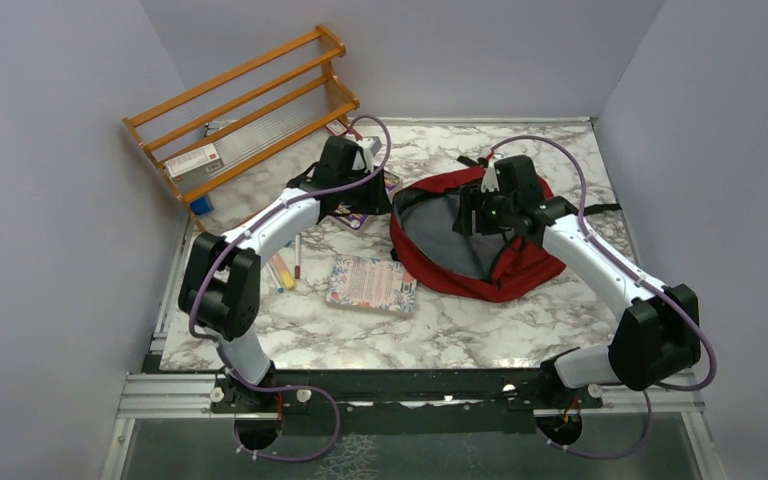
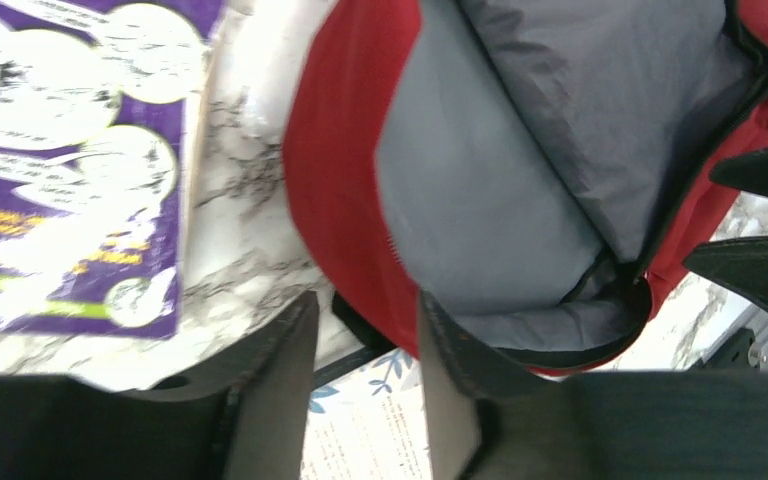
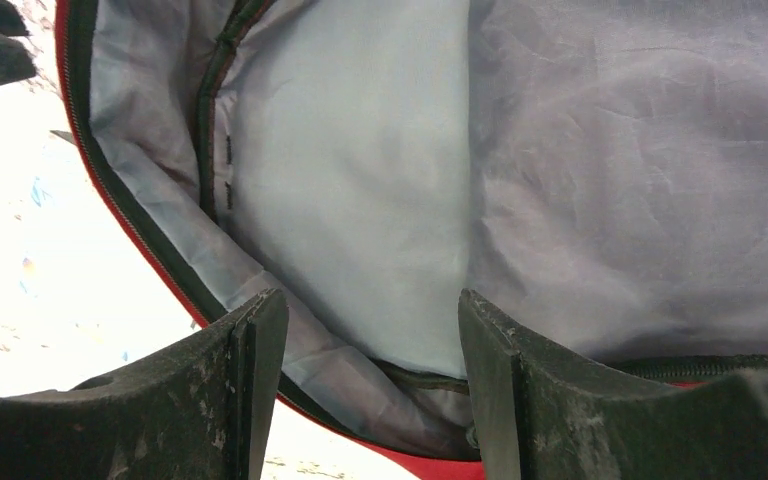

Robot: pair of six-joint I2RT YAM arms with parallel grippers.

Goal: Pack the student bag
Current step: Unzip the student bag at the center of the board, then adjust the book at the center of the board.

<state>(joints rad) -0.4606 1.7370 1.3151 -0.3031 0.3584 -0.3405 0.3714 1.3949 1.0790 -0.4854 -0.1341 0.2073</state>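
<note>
A dark red bag [image 1: 520, 268] lies flat on a marbled table [image 1: 460, 330], right of centre, its black-trimmed mouth gaping wide towards the left arm and showing grey lining [image 1: 450, 235]. Its long axis runs roughly across the table, closed end to the right, where a black strap [image 1: 600, 209] trails off.

The right gripper [image 3: 370, 300] hangs over the open mouth, jaws spread wide with only lining and zip trim below them and nothing held.

The left gripper [image 2: 365, 300] hovers at the bag's left rim, jaws parted and gripping nothing; the red edge sits just beyond its fingertips [image 2: 290, 340].

A purple book [image 2: 60, 200] lies beside the bag under the left arm, and a floral book [image 1: 372, 284] rests nearer the bases, just left of the bag.

A few pens [image 1: 285, 268] lie near the left edge. A wooden rack [image 1: 245, 100] leans in the far left corner.
</note>
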